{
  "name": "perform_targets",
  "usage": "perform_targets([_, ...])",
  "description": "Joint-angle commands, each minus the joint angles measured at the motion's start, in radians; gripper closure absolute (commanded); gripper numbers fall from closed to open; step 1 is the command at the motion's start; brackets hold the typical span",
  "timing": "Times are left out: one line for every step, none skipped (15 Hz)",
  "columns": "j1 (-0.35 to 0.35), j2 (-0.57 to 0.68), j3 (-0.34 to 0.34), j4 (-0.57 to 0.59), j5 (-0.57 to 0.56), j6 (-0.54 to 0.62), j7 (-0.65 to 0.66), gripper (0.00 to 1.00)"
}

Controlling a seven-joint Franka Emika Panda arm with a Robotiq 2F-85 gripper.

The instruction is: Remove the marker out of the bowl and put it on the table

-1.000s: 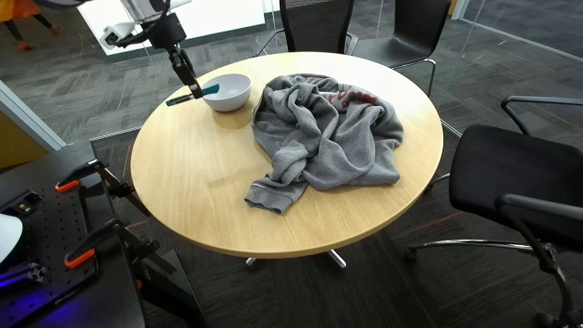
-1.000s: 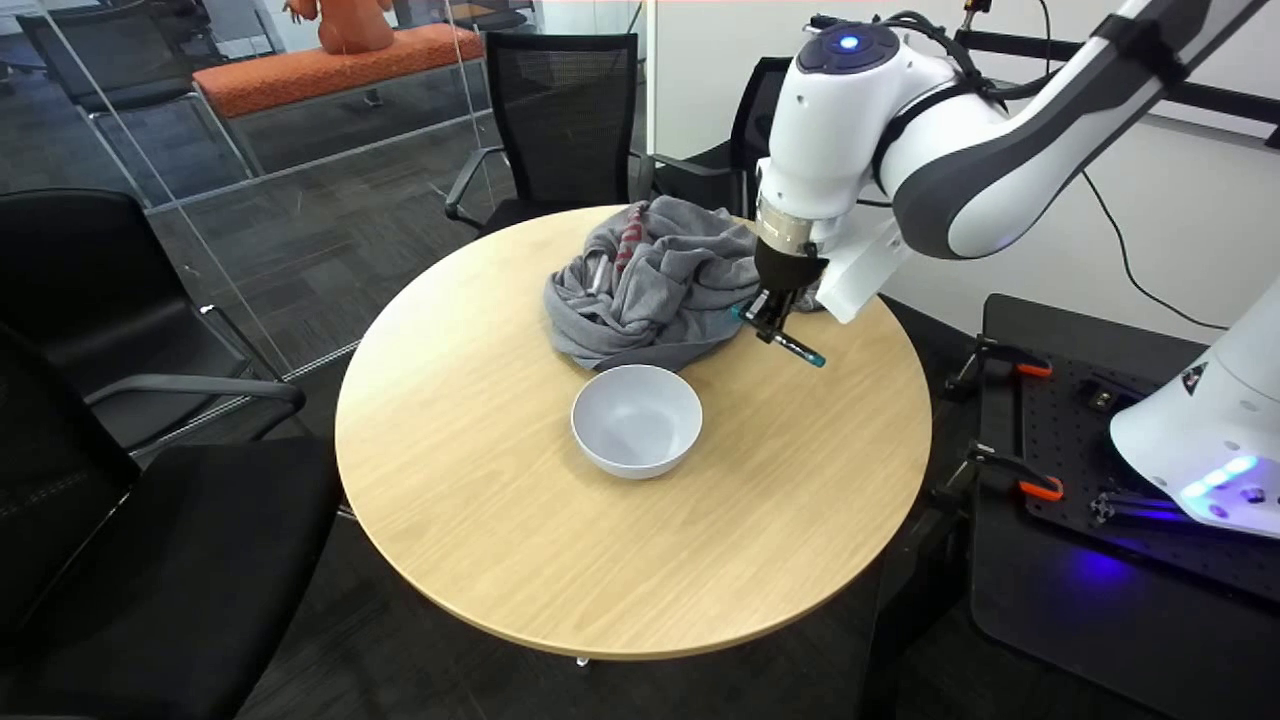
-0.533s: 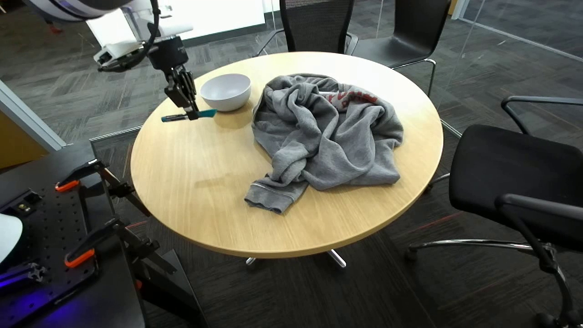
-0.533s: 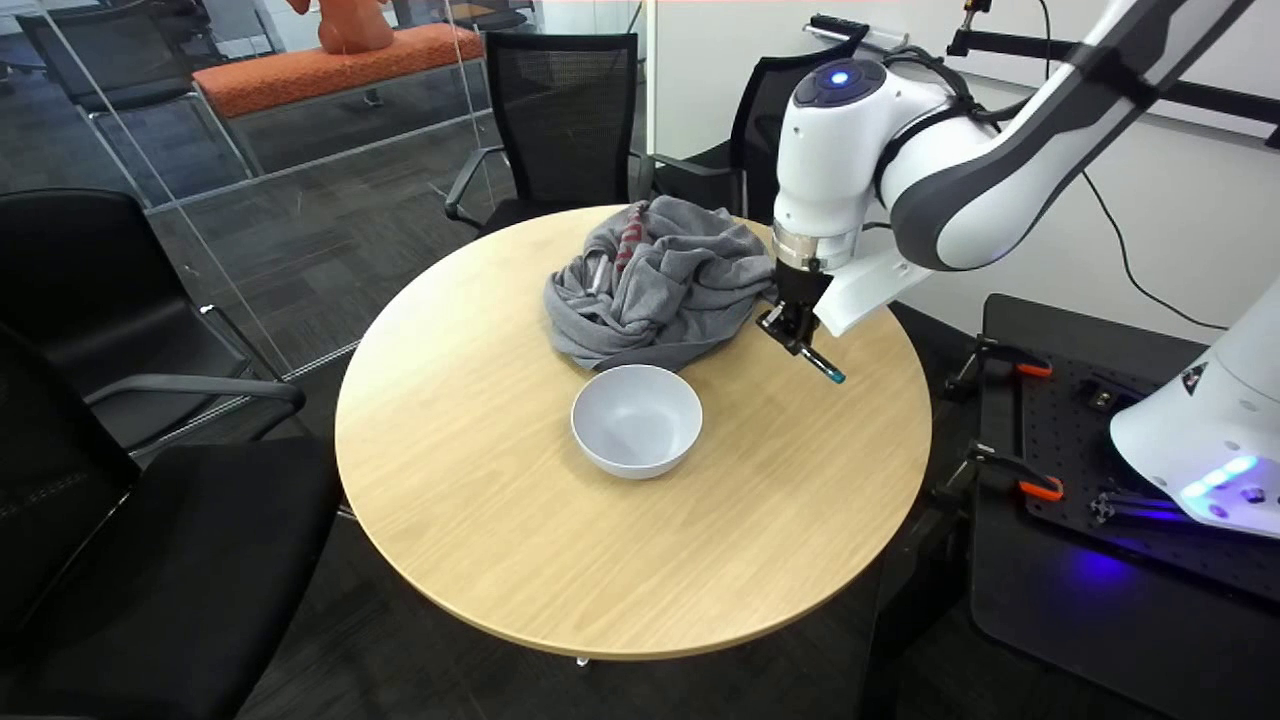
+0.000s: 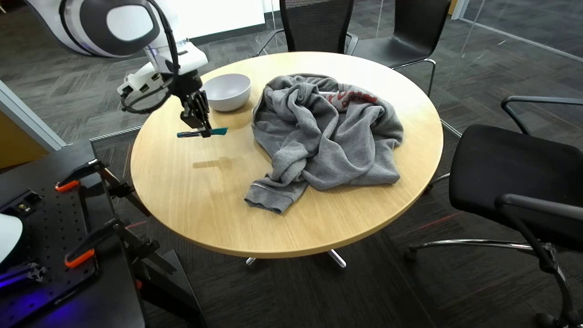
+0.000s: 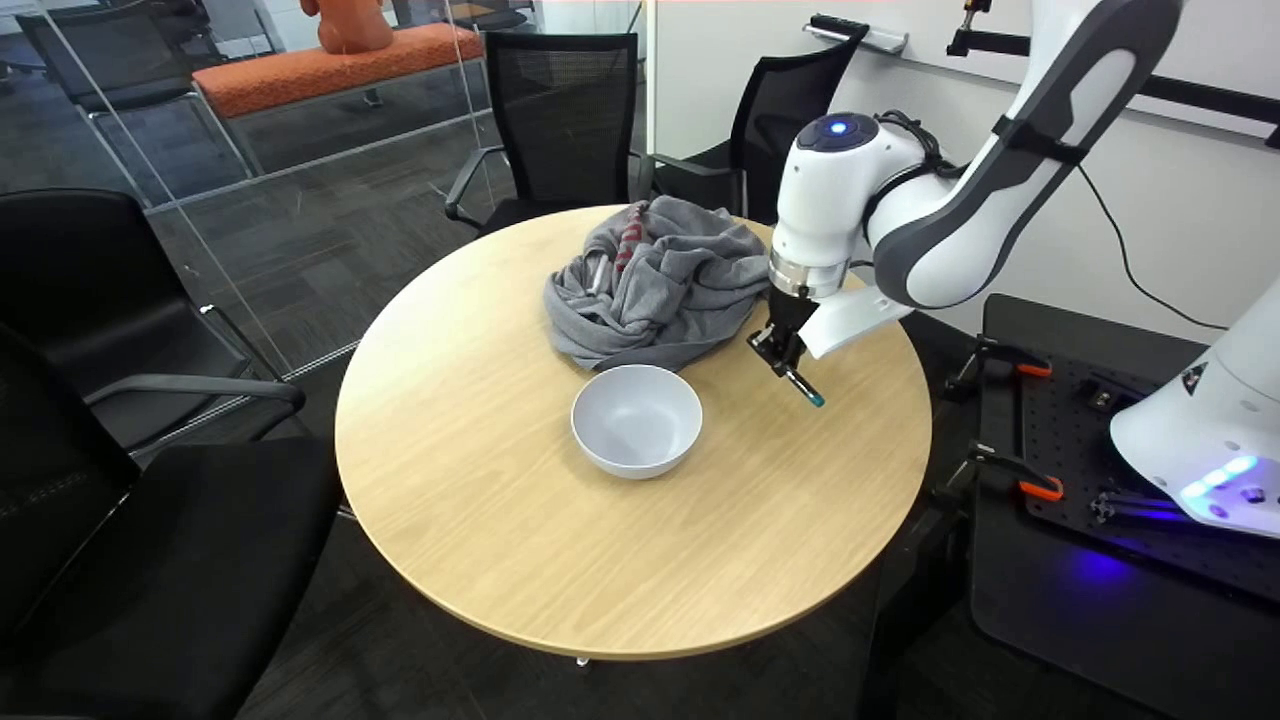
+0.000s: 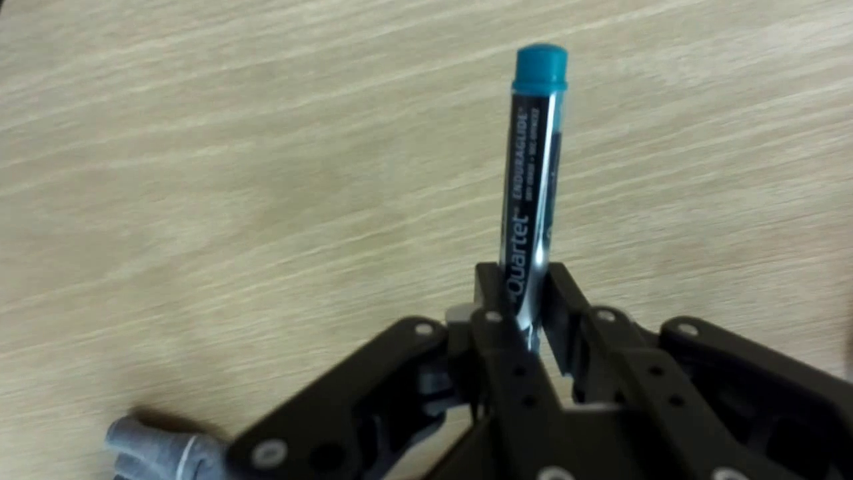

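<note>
The marker is dark with teal ends; it shows in both exterior views (image 5: 220, 131) (image 6: 804, 388) and upright in the wrist view (image 7: 531, 167). My gripper (image 5: 206, 132) is shut on the marker's middle, with a fingertip on each side of it in the wrist view (image 7: 524, 283). The marker is roughly level and held above the round wooden table (image 5: 205, 205), its shadow lying apart below it. The light grey bowl (image 5: 227, 93) stands upright on the table, and its inside shows no object in an exterior view (image 6: 637, 420). My gripper is beside the bowl, not over it.
A crumpled grey sweatshirt (image 5: 328, 136) covers much of the table beside the bowl; its cuff shows in the wrist view (image 7: 170, 450). Black chairs (image 5: 519, 173) stand around the table. A dark bench with clamps (image 6: 1040, 480) carries the robot base.
My gripper has carried the marker away from beside the bowl, toward the table's bare wood and lower. The marker has stayed nearly level. Bowl and sweatshirt have not moved.
</note>
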Motion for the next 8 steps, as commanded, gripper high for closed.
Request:
perform_targets([0.012, 0.058, -0.026, -0.008, 0.07, 0.121, -0.057, 0.95])
perform_targets([0.011, 0.073, -0.026, -0.007, 0.094, 0.143, -0.074, 0.95])
perform_targets([0.012, 0.087, -0.025, -0.005, 0.117, 0.162, -0.095, 0.95])
perform_targets([0.012, 0.095, -0.023, -0.005, 0.145, 0.174, -0.119, 0.95])
perform_targets([0.012, 0.103, -0.021, -0.004, 0.172, 0.186, -0.144, 0.95])
perform_targets([0.013, 0.107, -0.02, -0.004, 0.196, 0.191, -0.167, 0.95])
perform_targets([0.014, 0.111, -0.02, -0.004, 0.22, 0.199, -0.192, 0.56])
perform_targets([0.014, 0.112, -0.018, -0.003, 0.243, 0.2, -0.215, 0.55])
